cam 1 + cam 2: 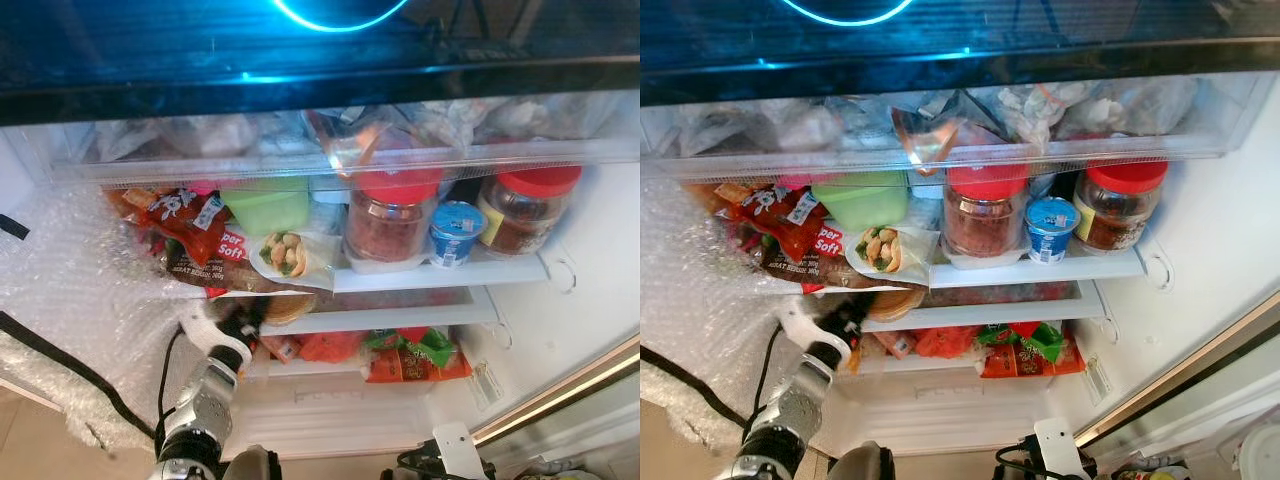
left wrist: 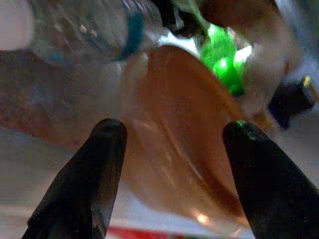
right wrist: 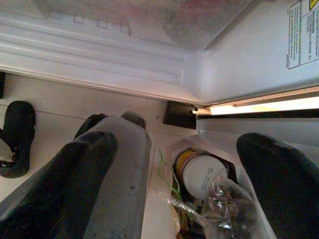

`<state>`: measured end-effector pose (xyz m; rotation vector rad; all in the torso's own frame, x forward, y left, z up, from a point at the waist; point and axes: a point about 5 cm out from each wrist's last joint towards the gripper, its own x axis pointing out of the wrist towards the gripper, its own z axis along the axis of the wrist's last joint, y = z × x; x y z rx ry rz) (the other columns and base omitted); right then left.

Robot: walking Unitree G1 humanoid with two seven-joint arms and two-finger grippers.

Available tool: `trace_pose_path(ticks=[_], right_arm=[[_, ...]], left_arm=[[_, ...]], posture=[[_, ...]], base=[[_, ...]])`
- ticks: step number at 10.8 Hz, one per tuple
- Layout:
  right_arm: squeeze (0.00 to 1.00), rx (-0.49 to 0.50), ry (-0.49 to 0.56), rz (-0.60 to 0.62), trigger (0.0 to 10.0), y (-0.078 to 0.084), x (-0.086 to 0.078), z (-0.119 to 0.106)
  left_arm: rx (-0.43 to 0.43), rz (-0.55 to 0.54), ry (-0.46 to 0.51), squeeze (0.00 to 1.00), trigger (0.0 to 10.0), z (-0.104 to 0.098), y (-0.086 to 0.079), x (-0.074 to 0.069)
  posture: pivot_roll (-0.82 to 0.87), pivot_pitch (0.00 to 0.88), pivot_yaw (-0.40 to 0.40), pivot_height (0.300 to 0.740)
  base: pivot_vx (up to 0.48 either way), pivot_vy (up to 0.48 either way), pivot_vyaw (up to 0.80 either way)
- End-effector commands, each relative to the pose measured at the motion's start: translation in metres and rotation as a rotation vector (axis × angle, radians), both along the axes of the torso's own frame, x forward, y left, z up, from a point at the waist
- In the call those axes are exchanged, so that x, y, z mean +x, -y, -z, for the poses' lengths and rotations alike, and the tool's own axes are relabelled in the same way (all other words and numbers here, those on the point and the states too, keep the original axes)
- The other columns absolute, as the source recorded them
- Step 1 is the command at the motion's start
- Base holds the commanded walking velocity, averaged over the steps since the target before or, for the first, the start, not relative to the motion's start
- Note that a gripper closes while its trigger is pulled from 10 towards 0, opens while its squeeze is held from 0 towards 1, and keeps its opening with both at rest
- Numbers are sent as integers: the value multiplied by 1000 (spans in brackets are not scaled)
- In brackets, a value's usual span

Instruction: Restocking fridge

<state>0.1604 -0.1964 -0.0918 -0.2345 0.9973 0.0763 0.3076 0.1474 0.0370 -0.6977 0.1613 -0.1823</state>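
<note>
Fridge shelves [image 1: 440, 272] were seen stocked behind the open door, and a round orange-brown packet [image 1: 285, 306] was seen at the front of the middle shelf, under the bread bag [image 1: 215, 262] of the shelf above. The left gripper [image 1: 243, 322] was raised to that middle shelf, its silver arm reaching up from below at the left side of the compartment. In the left wrist view the two black fingers [image 2: 84, 184] were held wide apart, and the round orange-brown packet [image 2: 189, 134] was framed between them; whether the pads touched it could not be told. On the upper shelf a red snack bag [image 1: 175, 215] was laid on the bread bag, with a green tub [image 1: 265, 205] behind, a wrap packet [image 1: 288, 254] beside it, then a red-lidded jar [image 1: 388, 215], a small blue yoghurt cup [image 1: 455, 233] and a second red-lidded jar [image 1: 525, 208] towards the right wall. Orange and green packets [image 1: 410, 355] were stacked on the lowest shelf. In the right wrist view the right gripper [image 3: 189, 164] was hung low with its fingers spread wide and nothing between them, above the tiled floor [image 3: 45, 134] at the fridge's foot, and a white-lidded jar [image 3: 202, 174] was standing among groceries in the open door's bottom shelf.
</note>
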Motion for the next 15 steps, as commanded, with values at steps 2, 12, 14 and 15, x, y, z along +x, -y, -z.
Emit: trace_pose_path(ticks=[2,12,14,15], right_arm=[[0,14,-140,3,10000,-4,-34,14],[0,9,-141,0,10000,-3,-34,14],[0,7,-139,1,10000,-4,-34,14],[0,7,-138,2,10000,-4,-34,14]], left_arm=[[79,12,3,0,10000,-1,-5,-1],[92,-45,15,0,10000,6,-10,-18],[118,-5,57,0,10000,-3,-4,-14],[159,68,66,0,10000,-3,1,-15]], posture=[[-58,66,22,662],[-59,68,22,662],[-59,65,22,662],[-60,65,23,662]], base=[[0,0,0],[0,0,0],[0,0,0],[0,0,0]])
